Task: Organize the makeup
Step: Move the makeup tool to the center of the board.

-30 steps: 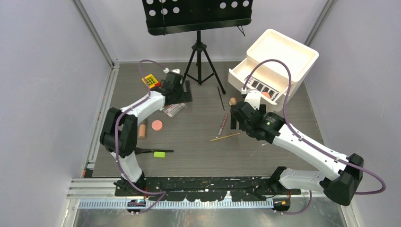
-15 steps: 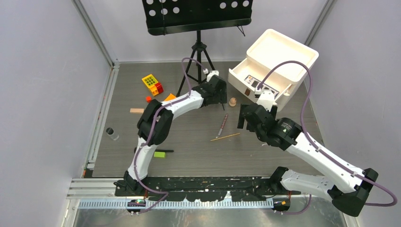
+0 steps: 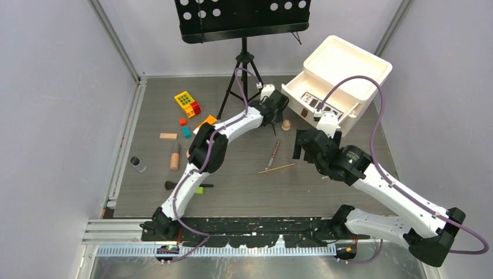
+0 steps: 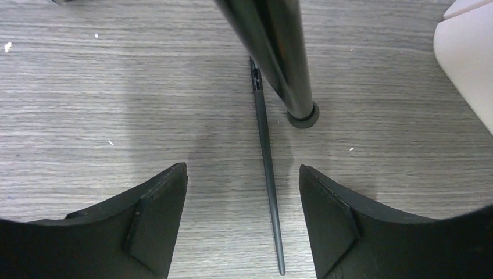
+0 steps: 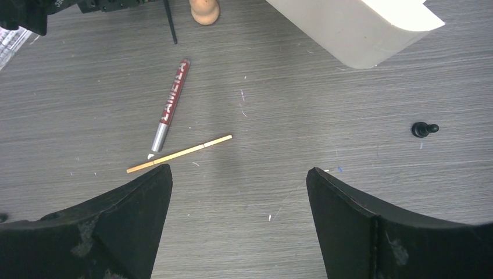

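Observation:
A thin black pencil [image 4: 264,145] lies on the table beside the tripod's foot. My left gripper [image 4: 243,170] is open and straddles it without touching; from above, the left gripper [image 3: 279,109] is near the middle. My right gripper [image 5: 239,170] hangs open and empty over bare table, seen from above as the right gripper [image 3: 297,145]. A red pencil [image 5: 173,104] and a thin yellow pencil [image 5: 180,153] lie ahead of it to the left. A tan tube [image 3: 175,158], a clear bottle [image 3: 138,164] and a black brush [image 3: 186,186] sit at the left. A palette [image 3: 317,103] rests in the open drawer.
The white drawer box [image 3: 343,67] stands at the back right. The music stand's tripod leg [image 4: 279,52] crosses just right of the black pencil. Toy blocks [image 3: 185,100] are scattered at the back left. A tan knob [image 3: 285,125] and a small black cap [image 5: 424,129] lie loose.
My left arm swung from the yellow block at the back left across to the black pencil by the tripod, its jaws narrowing a little. My right arm shifted slightly right, then held still.

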